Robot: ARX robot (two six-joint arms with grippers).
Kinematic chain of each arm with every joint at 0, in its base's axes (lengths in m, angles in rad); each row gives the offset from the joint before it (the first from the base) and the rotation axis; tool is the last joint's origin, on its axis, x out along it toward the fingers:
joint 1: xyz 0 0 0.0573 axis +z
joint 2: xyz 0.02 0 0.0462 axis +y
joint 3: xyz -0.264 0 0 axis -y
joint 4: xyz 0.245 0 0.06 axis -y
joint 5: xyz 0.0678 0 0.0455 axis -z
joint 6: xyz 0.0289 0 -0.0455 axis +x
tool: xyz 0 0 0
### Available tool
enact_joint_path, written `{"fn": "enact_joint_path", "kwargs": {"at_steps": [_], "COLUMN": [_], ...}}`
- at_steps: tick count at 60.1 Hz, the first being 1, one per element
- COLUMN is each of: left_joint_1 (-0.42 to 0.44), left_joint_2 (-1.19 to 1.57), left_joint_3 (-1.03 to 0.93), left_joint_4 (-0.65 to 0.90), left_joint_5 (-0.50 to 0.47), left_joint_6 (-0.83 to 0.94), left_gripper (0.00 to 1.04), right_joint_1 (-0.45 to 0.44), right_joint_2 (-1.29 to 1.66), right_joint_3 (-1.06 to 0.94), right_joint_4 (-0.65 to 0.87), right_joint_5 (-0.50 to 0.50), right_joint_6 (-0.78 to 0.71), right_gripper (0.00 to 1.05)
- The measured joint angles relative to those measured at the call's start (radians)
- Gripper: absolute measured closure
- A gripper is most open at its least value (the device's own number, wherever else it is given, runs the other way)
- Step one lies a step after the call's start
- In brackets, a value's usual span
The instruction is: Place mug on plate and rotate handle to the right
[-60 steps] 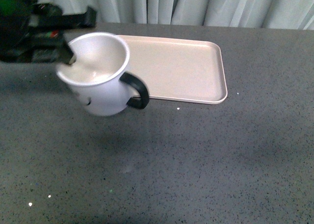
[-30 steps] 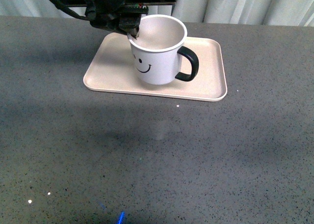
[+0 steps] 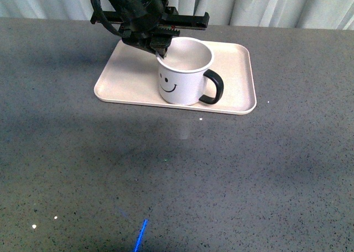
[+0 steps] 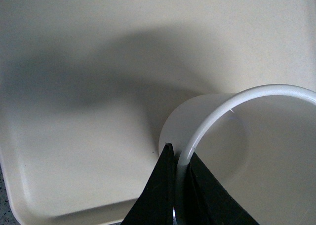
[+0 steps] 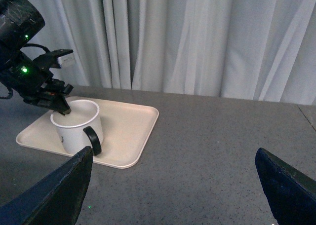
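The white mug (image 3: 181,80) with a black smiley face stands upright on the pale pink-beige plate (image 3: 232,86), near its front middle. Its black handle (image 3: 214,89) points right. My left gripper (image 3: 160,52) is shut on the mug's back-left rim, one finger inside and one outside, as the left wrist view shows (image 4: 177,161). In the right wrist view the mug (image 5: 74,129), its handle (image 5: 93,140) and the plate (image 5: 133,131) sit far to the left. My right gripper (image 5: 173,185) is open and empty above the bare table, away from the plate.
The grey speckled table (image 3: 177,180) stretches in front of and to the right of the plate. Pale curtains (image 3: 249,6) hang behind the table's back edge.
My left gripper carried the tilted mug from the front left over the plate, turned it upright and lowered it onto the plate. The handle still points right.
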Motion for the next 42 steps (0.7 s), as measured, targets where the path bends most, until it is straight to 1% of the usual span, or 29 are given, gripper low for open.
{"fn": "enact_joint_path", "kwargs": {"at_steps": [10, 12, 22, 24, 27, 29, 33, 36, 40, 42], "left_joint_1": [0.000, -0.001, -0.002, -0.001, 0.003, 0.006, 0.020, 0.032, 0.070, 0.087], "left_joint_2": [0.015, 0.015, 0.010, 0.004, -0.016, -0.028, -0.099, -0.148, -0.300, -0.372], "left_joint_3": [0.015, 0.015, 0.007, 0.000, -0.023, -0.040, -0.119, -0.165, -0.304, -0.374], "left_joint_4": [-0.006, -0.006, 0.013, 0.020, 0.040, 0.056, 0.141, 0.190, 0.327, 0.391], "left_joint_5": [0.004, 0.010, 0.027, 0.028, 0.032, 0.032, 0.026, 0.035, 0.075, 0.085], "left_joint_6": [0.004, 0.006, 0.032, 0.035, 0.042, 0.043, 0.057, 0.058, 0.050, 0.042], "left_gripper": [1.02, 0.98, 0.64, 0.60, 0.51, 0.48, 0.34, 0.26, 0.09, 0.08], "right_joint_1": [0.000, 0.000, 0.000, 0.000, 0.000, 0.000, 0.000, 0.000, 0.000, 0.000], "right_joint_2": [0.000, 0.000, 0.000, 0.000, 0.000, 0.000, 0.000, 0.000, 0.000, 0.000], "right_joint_3": [0.000, 0.000, 0.000, 0.000, 0.000, 0.000, 0.000, 0.000, 0.000, 0.000], "right_joint_4": [0.000, 0.000, 0.000, 0.000, 0.000, 0.000, 0.000, 0.000, 0.000, 0.000], "right_joint_5": [0.000, 0.000, 0.000, 0.000, 0.000, 0.000, 0.000, 0.000, 0.000, 0.000], "right_joint_6": [0.000, 0.000, 0.000, 0.000, 0.000, 0.000, 0.000, 0.000, 0.000, 0.000], "right_gripper": [0.09, 0.09, 0.09, 0.09, 0.09, 0.09, 0.09, 0.09, 0.09, 0.09]}}
